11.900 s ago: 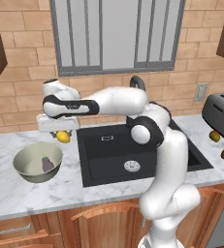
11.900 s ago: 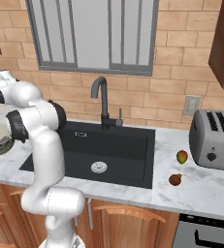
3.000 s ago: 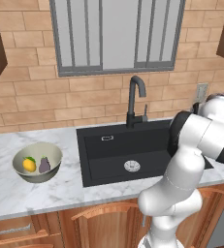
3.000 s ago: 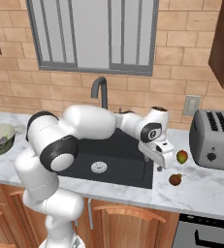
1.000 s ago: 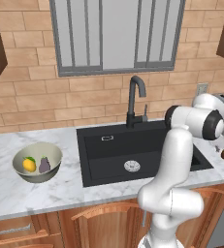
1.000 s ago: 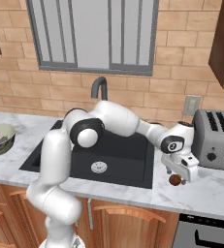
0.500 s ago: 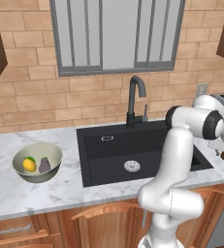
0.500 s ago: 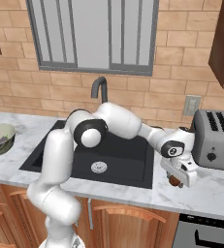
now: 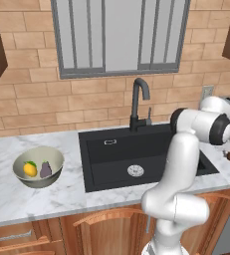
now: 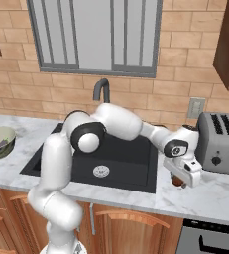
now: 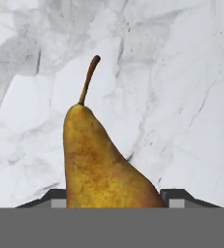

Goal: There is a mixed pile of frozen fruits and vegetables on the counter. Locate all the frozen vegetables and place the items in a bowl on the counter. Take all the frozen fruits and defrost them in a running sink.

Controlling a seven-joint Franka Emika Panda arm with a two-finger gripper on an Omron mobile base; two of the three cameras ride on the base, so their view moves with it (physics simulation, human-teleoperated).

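Gripper (image 10: 180, 181) clamped on the pear (image 11: 104, 164) over the counter (image 11: 181, 72); best lift straight, then swing to the sink (image 10: 121, 166).

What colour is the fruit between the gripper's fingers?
The pear is golden yellow with brown russeting and a brown stem, clearest in the hand view.

One bowl (image 9: 38, 167), two vegetables (image 9: 37, 169) inside, one pear (image 11: 104, 164).

Glossy white rounded arm (image 10: 121, 121), dark joint discs, white pincer (image 10: 181, 181)
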